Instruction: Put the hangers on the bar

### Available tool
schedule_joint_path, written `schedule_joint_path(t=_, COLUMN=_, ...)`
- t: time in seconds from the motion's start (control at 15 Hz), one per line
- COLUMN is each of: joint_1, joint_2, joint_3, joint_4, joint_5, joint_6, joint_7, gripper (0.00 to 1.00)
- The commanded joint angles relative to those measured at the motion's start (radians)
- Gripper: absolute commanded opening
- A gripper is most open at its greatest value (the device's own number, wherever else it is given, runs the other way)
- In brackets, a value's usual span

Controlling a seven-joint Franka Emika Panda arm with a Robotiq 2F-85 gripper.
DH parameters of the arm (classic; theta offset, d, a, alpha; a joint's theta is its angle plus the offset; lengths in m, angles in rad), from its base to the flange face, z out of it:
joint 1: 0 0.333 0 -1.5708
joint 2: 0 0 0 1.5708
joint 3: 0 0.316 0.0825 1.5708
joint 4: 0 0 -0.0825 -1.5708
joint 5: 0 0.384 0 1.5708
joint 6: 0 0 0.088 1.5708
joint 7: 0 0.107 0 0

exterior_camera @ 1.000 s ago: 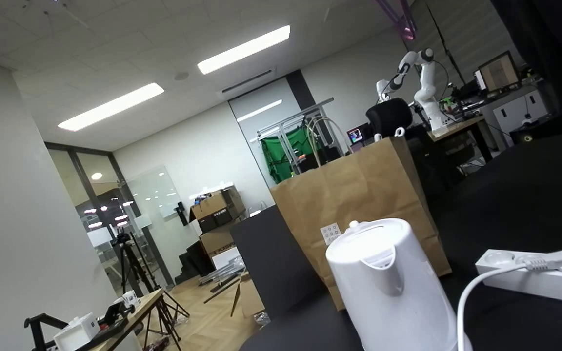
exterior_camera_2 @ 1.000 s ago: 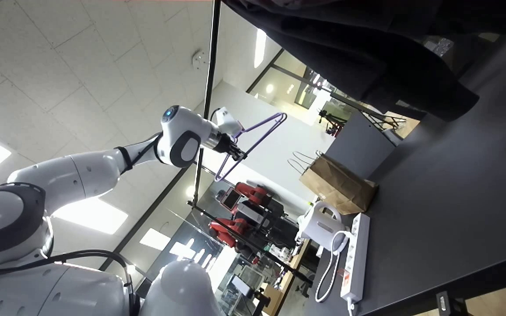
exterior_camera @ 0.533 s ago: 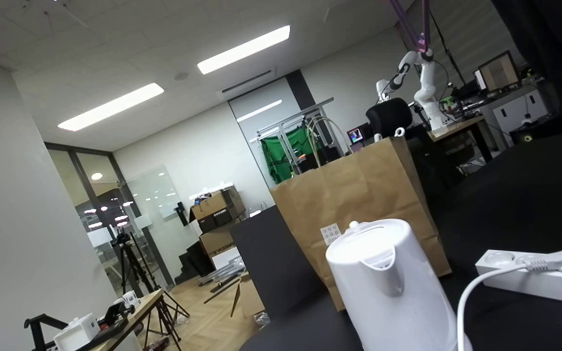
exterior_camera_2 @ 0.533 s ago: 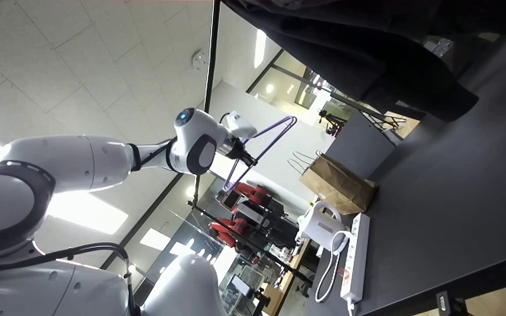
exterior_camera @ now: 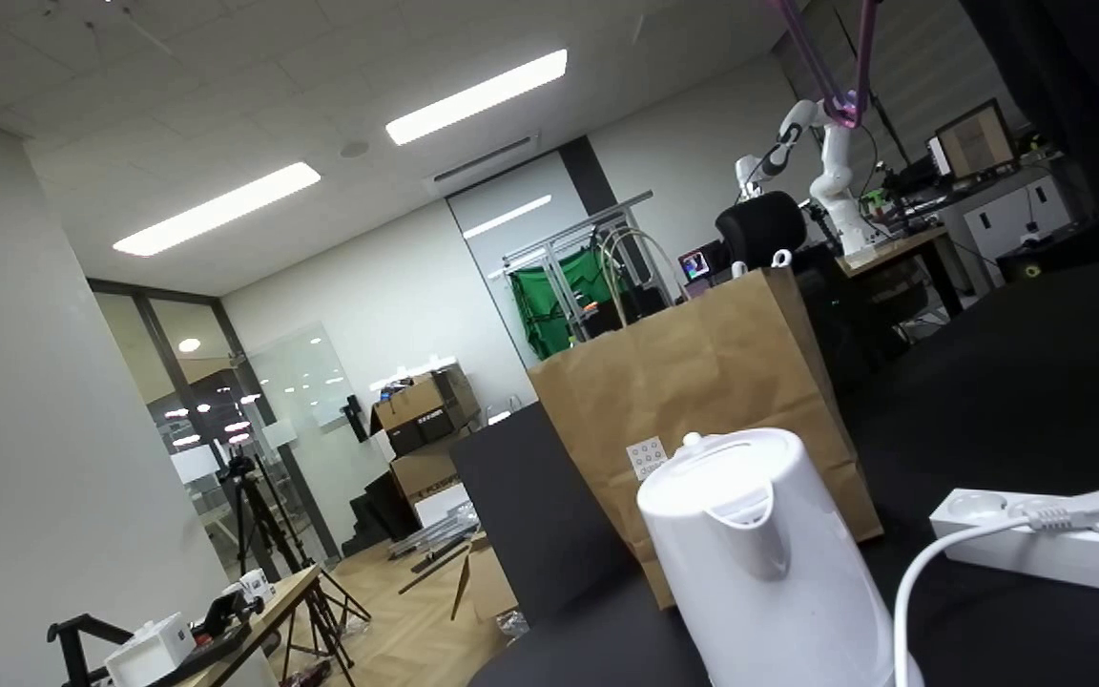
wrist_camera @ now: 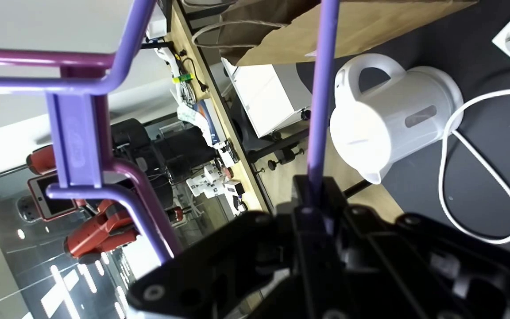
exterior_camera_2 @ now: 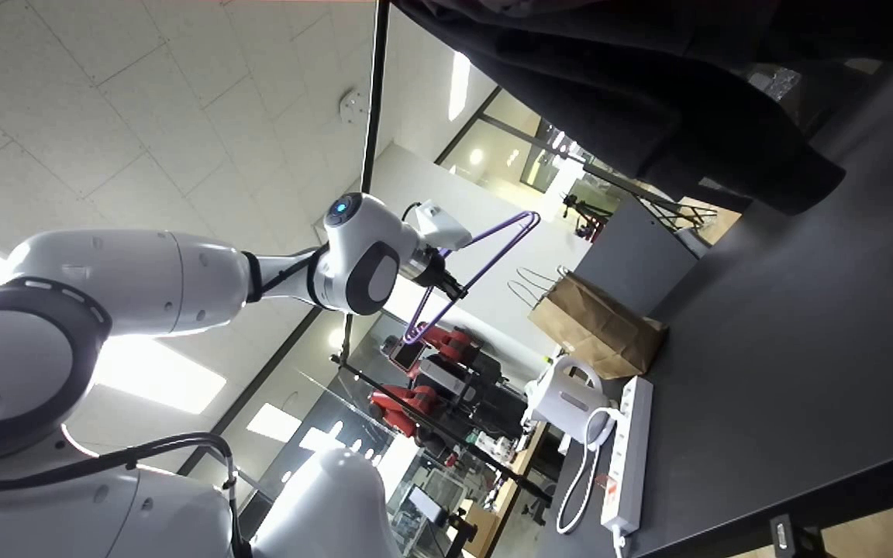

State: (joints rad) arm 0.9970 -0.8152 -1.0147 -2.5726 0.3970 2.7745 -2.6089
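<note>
A thin purple hanger (exterior_camera_2: 502, 254) is held in the air, its rounded-triangle outline tilted. It also shows at the top right of an exterior view (exterior_camera: 862, 67). My gripper (exterior_camera_2: 460, 291) is shut on its long rod; in the wrist view the gripper (wrist_camera: 319, 195) pinches the rod (wrist_camera: 323, 88). The hanger shows two parallel outlines, lilac and magenta, joined by a flat web; I cannot tell if it is one hanger or two. Its hook is hidden behind the wrist. A long black bar (exterior_camera_2: 374, 101) runs behind the arm, apart from the hanger.
A white kettle (exterior_camera_2: 567, 403), a brown paper bag (exterior_camera_2: 598, 322) and a power strip (exterior_camera_2: 629, 457) with a white cable stand on the dark table (exterior_camera_2: 756, 349), below the hanger. A black post (exterior_camera_2: 446, 434) meets the bar's end. A dark garment hangs close by.
My gripper and the hanger have moved right and down in both exterior views, away from the bar and toward the bag and table. The grip on the hanger has not changed.
</note>
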Motion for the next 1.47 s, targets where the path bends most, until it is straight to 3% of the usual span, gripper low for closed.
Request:
schedule_joint_path(t=0.0, joint_1=0.005, joint_2=-0.009, joint_3=-0.007, joint_4=-0.001, joint_5=-0.026, joint_6=0.001, joint_7=0.019, gripper=0.08)
schedule_joint_path(t=0.8, joint_1=0.005, joint_2=-0.009, joint_3=-0.006, joint_4=-0.001, joint_5=-0.026, joint_6=0.001, joint_7=0.019, gripper=0.08)
schedule_joint_path(t=0.87, joint_1=0.005, joint_2=-0.009, joint_3=-0.006, joint_4=-0.001, joint_5=-0.026, joint_6=0.001, joint_7=0.019, gripper=0.02)
schedule_joint_path(t=1.4, joint_1=0.031, joint_2=-0.027, joint_3=0.046, joint_4=0.007, joint_5=-0.083, joint_6=0.021, joint_7=0.002, gripper=0.02)
